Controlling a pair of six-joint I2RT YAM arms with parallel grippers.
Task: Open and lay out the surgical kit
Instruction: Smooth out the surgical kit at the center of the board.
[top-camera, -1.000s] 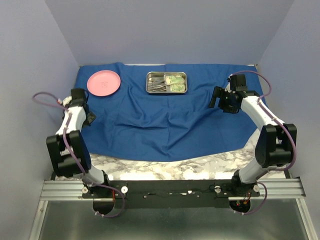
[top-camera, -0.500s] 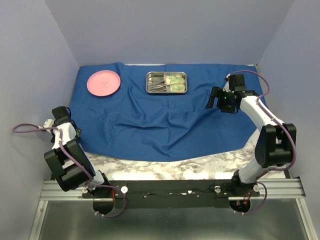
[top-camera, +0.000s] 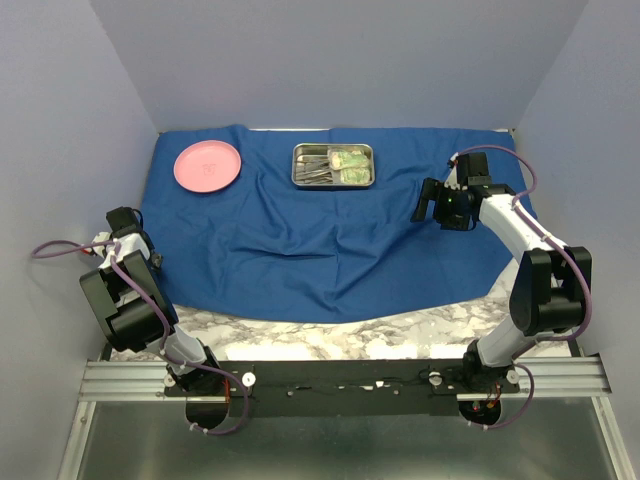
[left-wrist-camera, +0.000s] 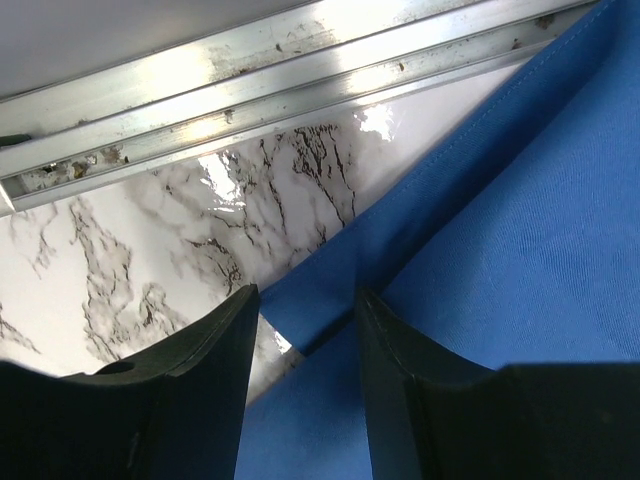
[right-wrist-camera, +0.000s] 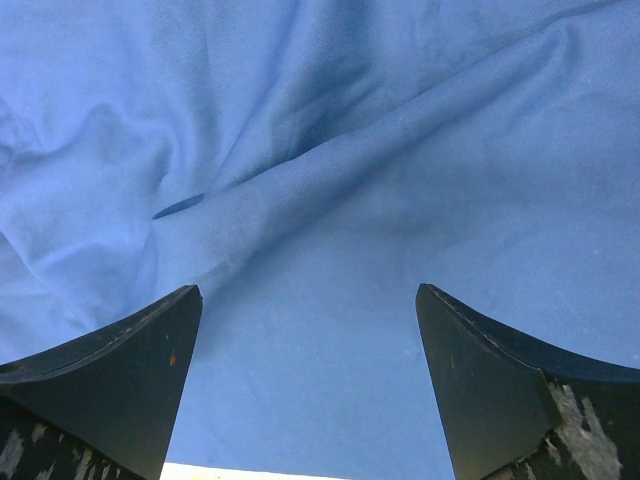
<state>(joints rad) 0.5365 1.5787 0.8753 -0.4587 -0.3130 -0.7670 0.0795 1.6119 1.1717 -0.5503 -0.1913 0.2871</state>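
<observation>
**kit_watcher:** So where are we with the blue cloth (top-camera: 300, 240)? To us it looks opened out over the table (top-camera: 330, 335), just rumpled through the middle.

**armchair_op:** Yeah, we'd call the unwrapping mostly done. The steel tray (top-camera: 296, 166) sits at the far middle, on the cloth. The forceps (top-camera: 316, 170) and the two little packets (top-camera: 349, 160) are lying inside it, so nothing's laid out yet. The pink plate (top-camera: 207, 165) is far left, apart from the tray.

**kit_watcher:** And the claws?

**armchair_op:** We've got the left claw (left-wrist-camera: 305, 300) down at the cloth's left edge. In its wrist view the fingers (left-wrist-camera: 200, 380) are half spread with the folded hem (left-wrist-camera: 330, 290) right in the gap. The hem runs on a slant, bare table on one side and cloth on the other. We can't tell if the pads touch it, and we don't see anything pinched. Then the right claw (right-wrist-camera: 308, 300) is spread wide over plain cloth on the right side, holding nothing.

**kit_watcher:** So which one goes for the tray?

**armchair_op:** Our guess is the right. The tray lies farther out and to its left, long side running left to right. It's clearly nearer that claw than the left one, which is lined up on the hem anyway.
</observation>
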